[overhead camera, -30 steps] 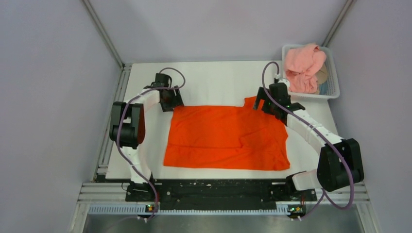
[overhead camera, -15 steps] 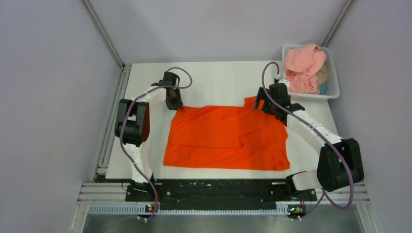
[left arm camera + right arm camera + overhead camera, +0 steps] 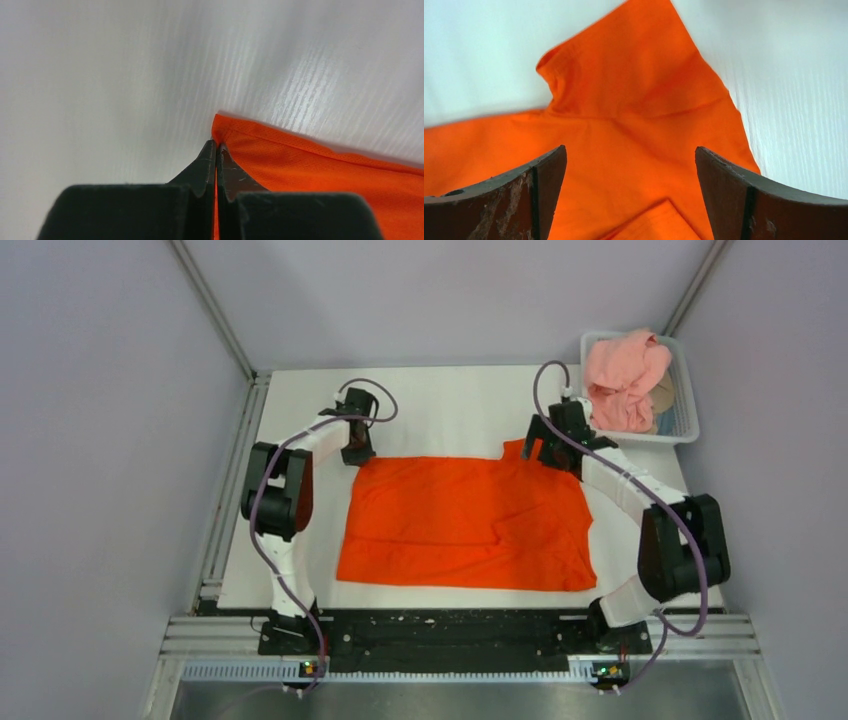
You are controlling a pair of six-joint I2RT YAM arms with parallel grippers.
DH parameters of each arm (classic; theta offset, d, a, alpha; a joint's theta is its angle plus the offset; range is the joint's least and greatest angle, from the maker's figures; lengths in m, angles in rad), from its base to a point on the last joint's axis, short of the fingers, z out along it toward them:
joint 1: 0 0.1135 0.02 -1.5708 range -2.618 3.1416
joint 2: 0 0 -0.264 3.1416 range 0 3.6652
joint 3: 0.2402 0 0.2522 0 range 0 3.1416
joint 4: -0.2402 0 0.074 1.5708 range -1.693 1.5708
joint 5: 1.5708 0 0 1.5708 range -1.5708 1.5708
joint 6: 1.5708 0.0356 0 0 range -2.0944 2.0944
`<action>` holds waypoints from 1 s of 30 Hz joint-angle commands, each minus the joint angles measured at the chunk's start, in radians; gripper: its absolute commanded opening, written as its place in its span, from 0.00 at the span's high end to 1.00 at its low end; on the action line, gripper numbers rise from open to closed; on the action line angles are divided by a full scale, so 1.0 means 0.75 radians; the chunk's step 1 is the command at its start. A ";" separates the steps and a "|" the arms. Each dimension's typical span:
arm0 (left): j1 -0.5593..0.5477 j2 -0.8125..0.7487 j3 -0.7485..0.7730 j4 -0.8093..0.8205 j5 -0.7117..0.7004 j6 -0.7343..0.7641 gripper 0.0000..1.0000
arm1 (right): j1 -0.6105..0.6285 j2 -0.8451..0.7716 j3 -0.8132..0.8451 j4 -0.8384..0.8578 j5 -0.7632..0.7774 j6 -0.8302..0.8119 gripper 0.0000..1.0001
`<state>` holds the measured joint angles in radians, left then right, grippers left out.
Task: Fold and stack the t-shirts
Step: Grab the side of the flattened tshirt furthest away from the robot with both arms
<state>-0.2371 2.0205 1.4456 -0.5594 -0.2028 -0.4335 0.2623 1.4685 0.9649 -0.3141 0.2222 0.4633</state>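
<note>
The orange-red t-shirt [image 3: 465, 522] lies spread flat across the middle of the white table. My left gripper [image 3: 358, 453] sits at its far left corner, shut on the hem of that corner [image 3: 225, 131], with a sliver of orange cloth between the jaws [image 3: 216, 150]. My right gripper [image 3: 540, 452] hovers open over the far right sleeve [image 3: 624, 90], its fingers [image 3: 544, 175] wide apart with nothing between them. The pale salmon pink t-shirt [image 3: 625, 375] is bunched up in the white basket at the far right.
The white mesh basket [image 3: 685, 400] stands at the table's far right corner. The table's bare surface [image 3: 440, 410] stretches behind the shirt. Grey walls enclose the table on three sides. A black rail [image 3: 440, 630] runs along the near edge.
My left gripper slid a little toward the far right onto the shirt's corner and closed on it. The right arm shifted slightly toward the far side, jaws staying open.
</note>
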 commanded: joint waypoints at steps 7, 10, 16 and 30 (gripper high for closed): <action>0.009 -0.096 -0.045 0.020 -0.112 -0.024 1.00 | -0.069 0.526 0.610 -0.126 0.148 -0.015 0.10; 0.009 -0.109 -0.051 0.034 -0.117 -0.029 1.00 | -0.082 0.687 0.747 -0.166 0.193 0.008 0.13; 0.009 -0.130 -0.055 0.043 -0.107 -0.019 1.00 | -0.088 0.911 0.962 -0.252 0.151 0.011 0.26; 0.011 -0.158 -0.099 0.076 -0.115 -0.037 1.00 | -0.089 0.902 0.853 -0.216 0.162 0.027 0.80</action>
<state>-0.2352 1.9591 1.3823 -0.5346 -0.2642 -0.4473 0.1997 2.1757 1.6413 -0.4812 0.3393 0.4789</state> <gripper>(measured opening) 0.012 0.272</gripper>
